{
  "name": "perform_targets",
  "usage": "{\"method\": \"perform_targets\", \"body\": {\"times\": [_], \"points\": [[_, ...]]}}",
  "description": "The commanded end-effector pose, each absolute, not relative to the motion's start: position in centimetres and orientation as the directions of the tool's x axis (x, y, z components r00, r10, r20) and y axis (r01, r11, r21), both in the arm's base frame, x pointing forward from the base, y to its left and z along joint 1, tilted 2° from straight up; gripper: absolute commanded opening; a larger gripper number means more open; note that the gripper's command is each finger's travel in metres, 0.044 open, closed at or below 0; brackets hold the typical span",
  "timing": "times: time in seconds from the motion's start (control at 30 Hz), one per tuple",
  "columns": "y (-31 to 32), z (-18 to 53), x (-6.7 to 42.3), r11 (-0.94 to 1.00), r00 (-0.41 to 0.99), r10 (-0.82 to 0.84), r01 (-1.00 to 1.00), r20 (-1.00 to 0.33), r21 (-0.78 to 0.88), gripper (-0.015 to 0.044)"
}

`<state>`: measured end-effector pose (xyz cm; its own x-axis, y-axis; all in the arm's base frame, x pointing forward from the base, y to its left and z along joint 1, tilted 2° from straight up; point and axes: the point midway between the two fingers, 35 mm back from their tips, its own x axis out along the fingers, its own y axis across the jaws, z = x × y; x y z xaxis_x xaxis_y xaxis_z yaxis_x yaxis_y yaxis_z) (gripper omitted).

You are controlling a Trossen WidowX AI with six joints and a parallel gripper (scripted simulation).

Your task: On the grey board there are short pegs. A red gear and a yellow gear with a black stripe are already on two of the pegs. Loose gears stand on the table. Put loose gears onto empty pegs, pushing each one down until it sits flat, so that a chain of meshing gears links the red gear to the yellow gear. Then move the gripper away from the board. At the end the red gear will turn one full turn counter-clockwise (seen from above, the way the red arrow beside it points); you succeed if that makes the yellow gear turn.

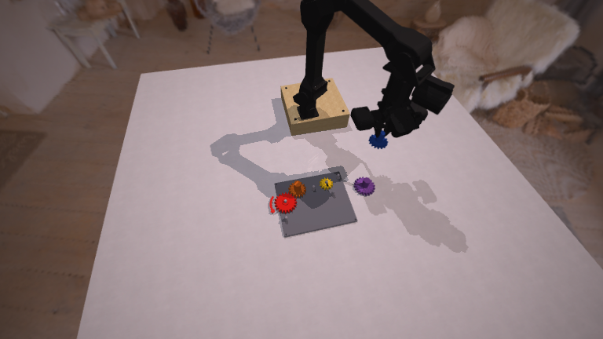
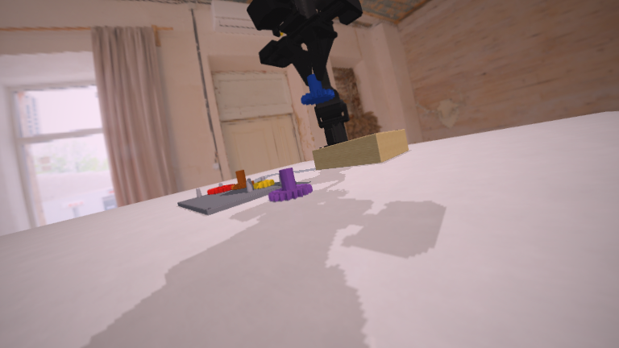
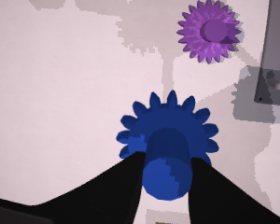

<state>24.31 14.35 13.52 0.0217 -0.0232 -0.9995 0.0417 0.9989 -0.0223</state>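
Note:
My gripper (image 3: 166,164) (image 2: 313,74) is shut on the handle of the blue gear (image 1: 378,141) (image 2: 317,96) (image 3: 168,114) and holds it high above the table, right of the board. The purple gear (image 1: 363,186) (image 2: 290,192) (image 3: 209,32) stands on the table beside the board's right edge. On the grey board (image 1: 319,220) (image 2: 210,209) the red gear (image 1: 285,203) (image 2: 220,189) is at the left. The orange gear (image 1: 297,189) (image 2: 240,180) sits beside it, apparently touching its teeth. The yellow gear (image 1: 326,184) (image 2: 263,184) is farther right. A bare peg (image 1: 313,188) stands between orange and yellow.
Other bare pegs stand near the board's left front (image 1: 285,219) and its back right corner; that corner peg (image 3: 273,85) shows in the wrist view. The arm's wooden base block (image 1: 319,125) (image 2: 349,155) is behind the board. A red arrow (image 1: 271,207) lies left of the red gear.

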Motion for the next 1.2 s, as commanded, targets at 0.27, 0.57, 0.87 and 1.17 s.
{"method": "perform_targets", "body": {"times": [0.27,0.57,0.87,1.17], "points": [[12.2,12.6,25.5,0.999,0.021,-0.026,0.037,-0.999,-0.026,0.0],[10.5,11.9,26.4,0.999,0.022,-0.028,0.038,-0.999,-0.027,0.0],[8.7,11.3,27.1,0.999,0.024,-0.03,0.04,-0.999,-0.029,0.0],[6.9,10.7,27.7,0.999,0.024,-0.032,0.039,-0.999,-0.031,0.0]]}}
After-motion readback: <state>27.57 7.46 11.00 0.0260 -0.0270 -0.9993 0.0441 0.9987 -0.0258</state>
